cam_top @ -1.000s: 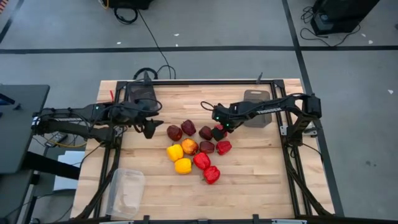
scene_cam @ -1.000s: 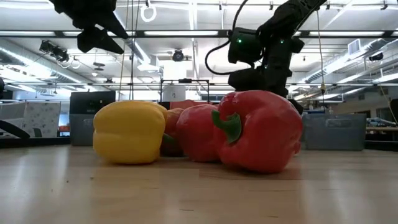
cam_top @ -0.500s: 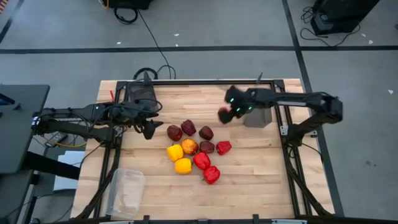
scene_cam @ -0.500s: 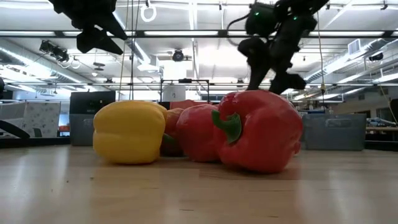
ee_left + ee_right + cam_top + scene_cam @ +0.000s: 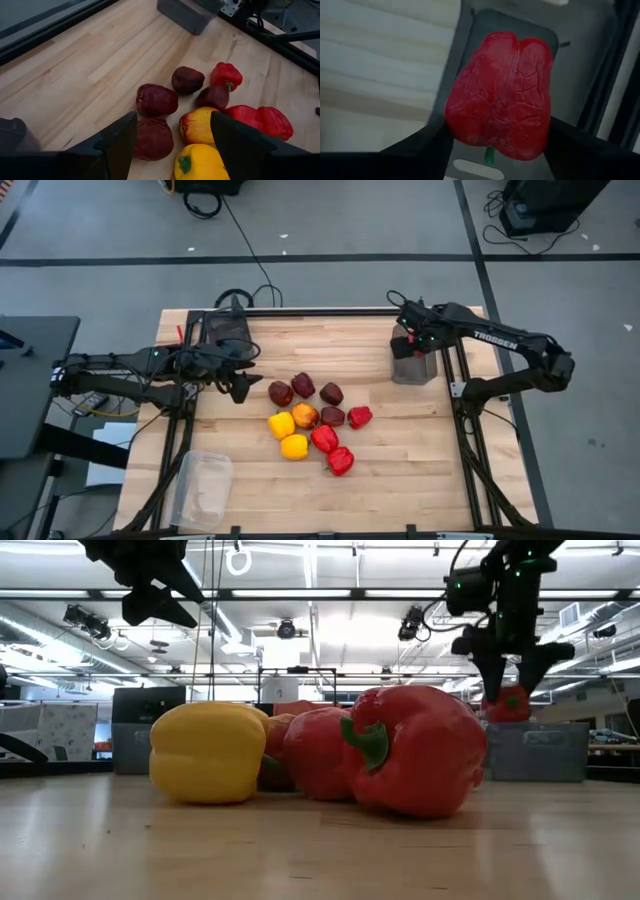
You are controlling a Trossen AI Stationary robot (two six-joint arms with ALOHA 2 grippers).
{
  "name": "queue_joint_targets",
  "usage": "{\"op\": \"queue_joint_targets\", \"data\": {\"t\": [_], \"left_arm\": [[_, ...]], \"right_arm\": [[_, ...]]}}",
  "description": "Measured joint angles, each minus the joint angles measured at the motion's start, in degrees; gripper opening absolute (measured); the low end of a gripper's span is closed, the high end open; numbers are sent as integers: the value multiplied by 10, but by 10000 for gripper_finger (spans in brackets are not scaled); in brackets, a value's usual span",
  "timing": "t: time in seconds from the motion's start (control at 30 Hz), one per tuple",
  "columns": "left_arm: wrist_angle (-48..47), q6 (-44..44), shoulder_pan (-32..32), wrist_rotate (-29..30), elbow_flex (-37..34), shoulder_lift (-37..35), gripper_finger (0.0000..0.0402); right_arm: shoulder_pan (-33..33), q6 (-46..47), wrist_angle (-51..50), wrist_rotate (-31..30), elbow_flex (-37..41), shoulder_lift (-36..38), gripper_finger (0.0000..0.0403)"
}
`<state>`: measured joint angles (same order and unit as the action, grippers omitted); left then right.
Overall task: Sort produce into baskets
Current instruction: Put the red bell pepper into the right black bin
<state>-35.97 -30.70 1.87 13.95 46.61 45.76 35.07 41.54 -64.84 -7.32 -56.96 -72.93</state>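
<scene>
Several peppers lie in a pile (image 5: 312,420) on the wooden table: maroon ones (image 5: 303,386), red ones (image 5: 340,460), yellow ones (image 5: 294,446) and an orange-yellow one (image 5: 305,415). My right gripper (image 5: 408,340) is shut on a red pepper (image 5: 500,95) above the dark grey tub at the right (image 5: 415,368). The pepper also shows in the low view (image 5: 508,703). My left gripper (image 5: 240,385) is open and empty, in the air just left of the pile; the wrist view (image 5: 172,145) shows its fingers wide apart over the maroon peppers (image 5: 156,99). My right gripper pinches the red pepper by its two opposite sides (image 5: 456,127) between its two fingers (image 5: 422,150). The fingers point down from above. The pepper hangs below them, stem end (image 5: 489,155) toward the table's near edge, lifted clear above the grey tub's floor (image 5: 570,60).
A second dark grey tub (image 5: 228,332) stands at the far left of the table. A clear tub (image 5: 203,488) stands at the near left corner. A black frame (image 5: 462,395) runs along the table's edges.
My right gripper has risen out of the pile with the red pepper and swung toward the table's far right, over the right grey tub. The pepper is lifted clear. The other peppers and my left gripper have stayed where they were.
</scene>
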Motion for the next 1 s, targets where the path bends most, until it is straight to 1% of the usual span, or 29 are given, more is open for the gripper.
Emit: {"op": "queue_joint_targets", "data": {"t": [0.17,0.3,0.4,0.5,0.57,0.73,0.9,1.0], "left_arm": [[0,-14,0,10,0,0,257],[0,-12,0,11,0,0,257],[0,-12,0,16,0,0,257],[0,-10,0,29,0,0,257],[1,3,0,39,0,0,257],[7,87,-5,84,0,3,257],[17,108,-5,88,0,15,257],[33,109,-5,66,0,31,257]], "right_arm": [[5,-27,31,7,34,-9,308],[10,-56,53,21,41,-10,335],[12,-106,56,26,32,-10,356],[-3,-171,67,66,12,-9,369],[-29,-206,91,99,0,-9,371],[-122,-325,166,162,-8,-10,366],[-221,-419,204,167,6,-10,366],[-280,-458,258,149,21,-11,366]]}}
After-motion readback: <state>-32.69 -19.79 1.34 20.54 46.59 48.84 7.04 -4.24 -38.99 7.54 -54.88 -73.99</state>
